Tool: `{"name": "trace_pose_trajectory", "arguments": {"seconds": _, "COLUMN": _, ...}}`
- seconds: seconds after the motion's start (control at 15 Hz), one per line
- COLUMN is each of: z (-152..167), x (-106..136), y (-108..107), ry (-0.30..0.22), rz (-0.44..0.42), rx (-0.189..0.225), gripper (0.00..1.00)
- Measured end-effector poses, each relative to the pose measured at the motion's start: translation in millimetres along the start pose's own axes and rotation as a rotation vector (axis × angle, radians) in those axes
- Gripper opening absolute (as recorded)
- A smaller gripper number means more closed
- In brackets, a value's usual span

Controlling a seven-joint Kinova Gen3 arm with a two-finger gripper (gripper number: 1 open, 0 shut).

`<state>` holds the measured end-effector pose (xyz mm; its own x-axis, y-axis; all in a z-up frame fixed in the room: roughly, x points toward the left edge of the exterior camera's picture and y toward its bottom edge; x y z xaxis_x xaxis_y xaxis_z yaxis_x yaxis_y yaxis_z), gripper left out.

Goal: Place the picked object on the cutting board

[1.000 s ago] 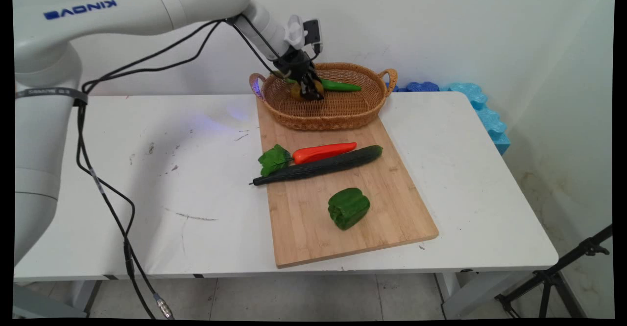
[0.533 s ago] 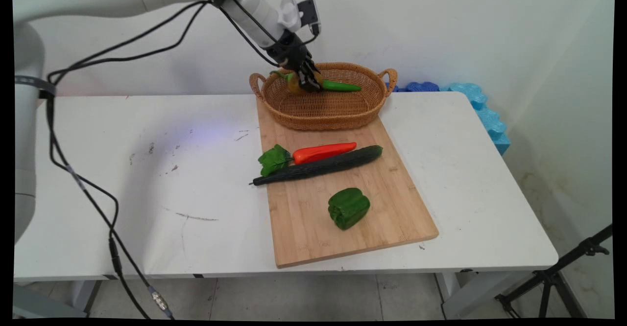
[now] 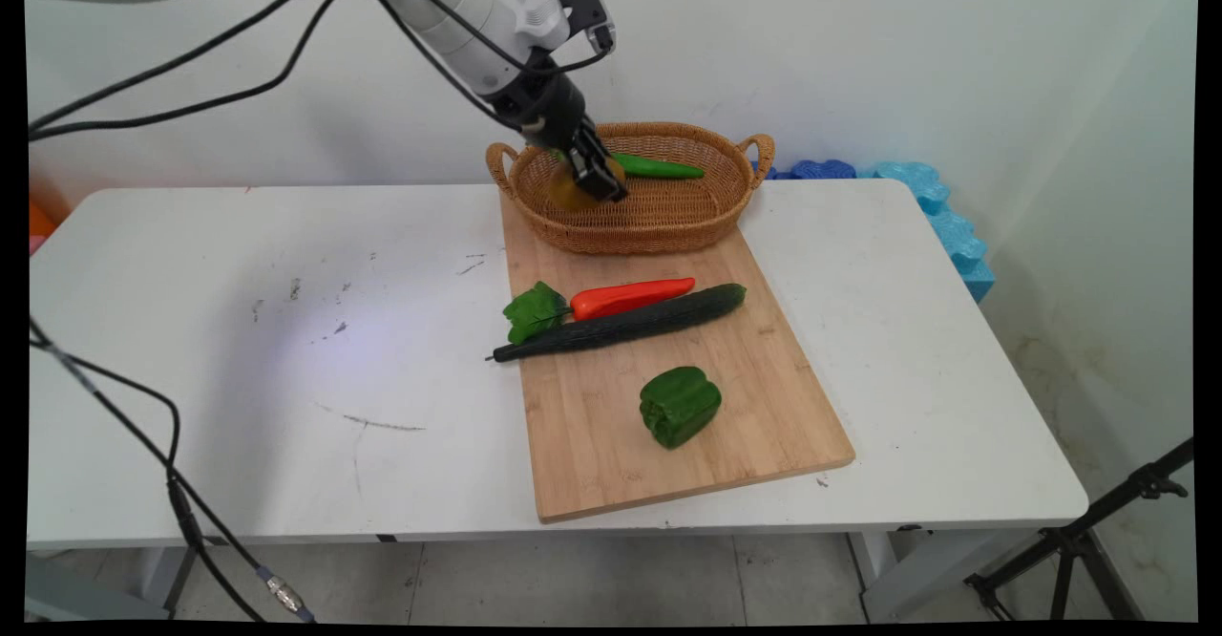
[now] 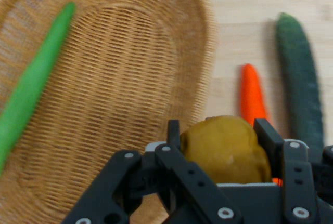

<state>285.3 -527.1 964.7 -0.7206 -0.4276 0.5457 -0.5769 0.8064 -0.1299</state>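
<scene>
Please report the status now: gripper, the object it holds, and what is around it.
Black gripper shut on yellow-brown round fruit. Held over oval wicker basket. Long green pepper lies in basket.

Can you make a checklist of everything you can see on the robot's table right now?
Surface: white table, scuffed, with a wooden board on it.
Things: wicker basket at the board's far end holds a green pepper; a red pepper, cucumber and green bell pepper lie on the board.
Clutter: nothing seen.
Gripper: gripper shut on a yellow-brown fruit, over the basket.
Cables: black cables hang from the arm.
Surroundings: blue foam by the wall; tripod on the floor.
</scene>
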Motion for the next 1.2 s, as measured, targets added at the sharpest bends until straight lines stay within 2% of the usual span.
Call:
{"name": "trace_pose_trajectory", "arguments": {"seconds": 0.13, "z": -9.4, "x": -5.5, "y": 20.8, "ry": -0.008, "rz": -0.035, "rx": -0.030, "gripper": 0.00}}
{"name": "trace_pose_trajectory", "arguments": {"seconds": 0.6, "z": -20.8, "x": -25.3, "y": 71.6, "ry": -0.029, "rz": -0.105, "rx": -0.104, "gripper": 0.00}}
{"name": "trace_pose_trajectory", "arguments": {"seconds": 0.93, "z": -15.2, "x": -49.2, "y": 111.9, "ry": -0.048, "rz": -0.142, "rx": -0.163, "gripper": 0.00}}
{"name": "trace_pose_trajectory", "arguments": {"seconds": 1.2, "z": -4.3, "x": -65.6, "y": 130.2, "ry": -0.062, "rz": -0.164, "rx": -0.185, "gripper": 0.00}}
